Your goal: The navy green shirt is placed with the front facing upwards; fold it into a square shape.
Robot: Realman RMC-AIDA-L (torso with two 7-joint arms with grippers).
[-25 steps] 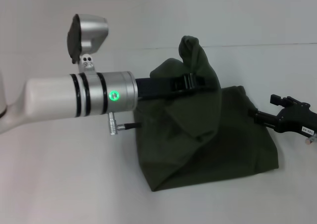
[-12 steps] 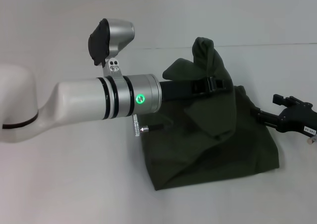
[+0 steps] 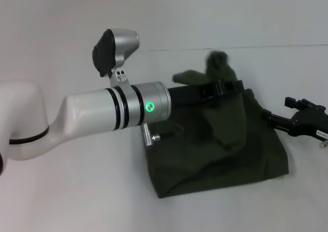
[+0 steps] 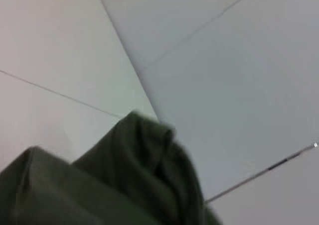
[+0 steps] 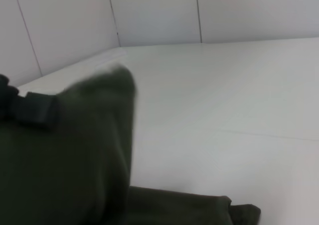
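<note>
The left gripper [image 3: 233, 84] is opening its jaws on a raised fold of the navy green shirt [image 3: 225, 145], letting go of that bunch of cloth, which still stands up off the rest of the garment near its far edge. The black fingers stretch across the top of the shirt from the silver wrist, and a peak of green cloth stands up just above them. In the left wrist view, the lifted cloth [image 4: 139, 180] fills the lower part of the picture as a rumpled hump against the white surface.

The right gripper [image 3: 300, 120] sits at the shirt's right side, close to the cloth edge; its jaws are released. The right wrist view shows a hanging sheet of green cloth [image 5: 70, 155] and the other arm's black finger [image 5: 30, 110] against it.

The shirt lies on the white counter [image 3: 77, 191], already partly folded into a roughly square bundle, with plain green showing and no lettering in sight. Its near-left corner lies flat, and diagonal creases run across the middle. The left arm [image 3: 97, 114] reaches in from the left, a green light glowing on its wrist ring.
</note>
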